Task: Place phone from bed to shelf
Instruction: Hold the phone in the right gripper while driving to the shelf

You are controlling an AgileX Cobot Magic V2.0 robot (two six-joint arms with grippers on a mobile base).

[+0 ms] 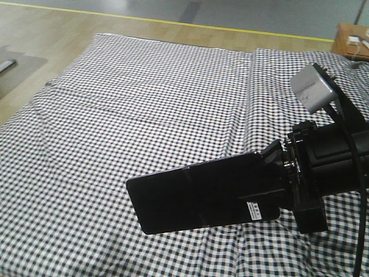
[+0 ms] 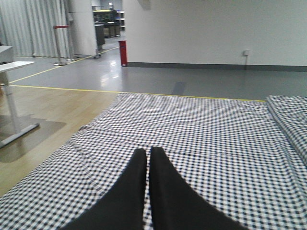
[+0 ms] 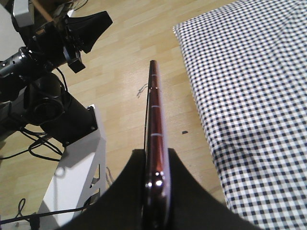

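Phone (image 1: 196, 196) pinched at one short end in the right gripper (image 1: 275, 175), closed on both flat faces, far end jutting free, likely so as to slide onto the shelf first. Edge-on in the wrist view, pinkish rim straight ahead. Beneath the hand, apparently not touching, bed (image 1: 144, 104), checked and wrinkled. Off to the side, left gripper (image 2: 146, 160), jaws pressed together on nothing, held up over the floor beside the bed, probably parked out of the way. No shelf in view; carry not yet done.

Even indoor light, sheen on grey floor (image 2: 105, 72), soft shadows, left claw (image 2: 146, 152) slightly blurred, mild grain
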